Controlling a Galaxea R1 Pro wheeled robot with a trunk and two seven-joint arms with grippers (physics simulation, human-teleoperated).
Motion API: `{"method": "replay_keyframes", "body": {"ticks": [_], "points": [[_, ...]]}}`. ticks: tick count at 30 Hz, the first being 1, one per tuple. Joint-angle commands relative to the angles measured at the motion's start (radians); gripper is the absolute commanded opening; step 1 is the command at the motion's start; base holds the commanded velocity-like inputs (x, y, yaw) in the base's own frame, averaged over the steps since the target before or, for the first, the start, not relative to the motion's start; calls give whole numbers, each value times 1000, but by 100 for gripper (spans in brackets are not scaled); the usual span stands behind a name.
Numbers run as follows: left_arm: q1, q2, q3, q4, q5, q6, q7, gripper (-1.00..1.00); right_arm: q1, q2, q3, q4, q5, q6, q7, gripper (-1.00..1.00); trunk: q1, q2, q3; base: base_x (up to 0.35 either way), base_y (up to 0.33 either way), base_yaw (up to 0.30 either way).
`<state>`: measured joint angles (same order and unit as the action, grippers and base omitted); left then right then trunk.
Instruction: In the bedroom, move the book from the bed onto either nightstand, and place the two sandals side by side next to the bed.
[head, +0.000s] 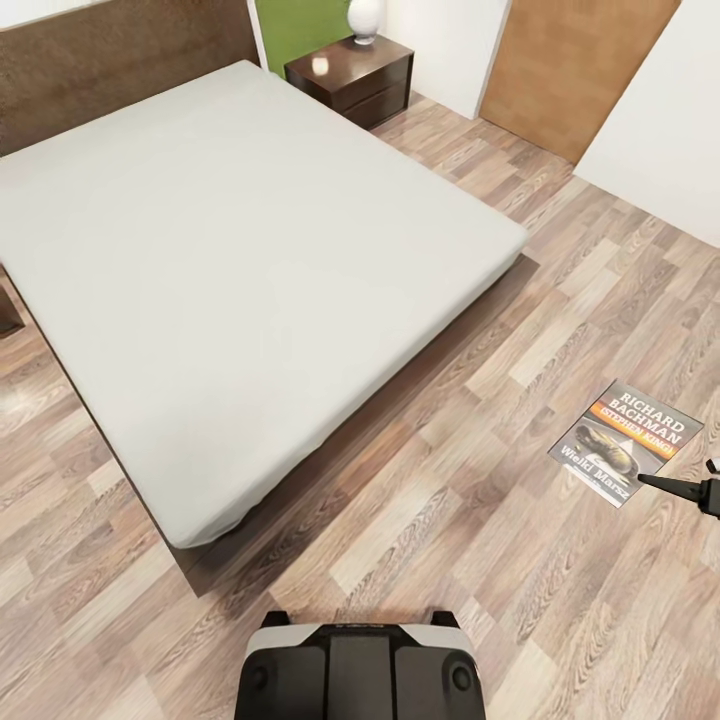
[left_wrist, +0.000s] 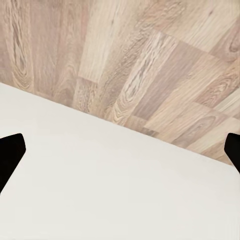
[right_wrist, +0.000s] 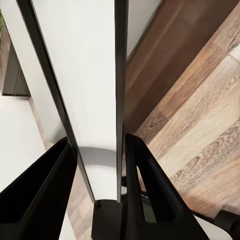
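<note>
The book (head: 627, 442) is pinched edge-on between the right gripper's (head: 690, 485) black fingers (right_wrist: 150, 195) – held in the air over the wood floor (head: 450, 520), cover up. The bed (head: 230, 270) lies well off to that gripper's left, the nightstand (head: 350, 80) beyond it by the headboard. The left gripper's (left_wrist: 120, 160) fingertips (left_wrist: 10, 155) stand spread wide – nothing between them

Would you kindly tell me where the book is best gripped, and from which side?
At one edge, from the side, one finger on each cover: the book is thin and flat, cover up, and the right gripper clamps it so.
</note>
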<state>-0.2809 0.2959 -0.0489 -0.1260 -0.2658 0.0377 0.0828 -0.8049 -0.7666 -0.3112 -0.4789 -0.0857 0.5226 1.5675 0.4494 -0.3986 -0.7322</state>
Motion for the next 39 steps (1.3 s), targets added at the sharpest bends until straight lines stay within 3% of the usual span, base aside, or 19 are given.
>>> {"method": "replay_keyframes", "body": {"ticks": [1, 39], "points": [[0, 0, -5, -1, -6, 4, 3, 100, 0, 0, 0, 0, 0, 10, 3, -100, 1, -1, 1, 0, 0, 0], [2, -15, -5, -1, -7, 11, 6, 100, 4, -2, -1, 0, 0, 10, 3, -100, 1, -1, 62, 0, 0, 0]]}}
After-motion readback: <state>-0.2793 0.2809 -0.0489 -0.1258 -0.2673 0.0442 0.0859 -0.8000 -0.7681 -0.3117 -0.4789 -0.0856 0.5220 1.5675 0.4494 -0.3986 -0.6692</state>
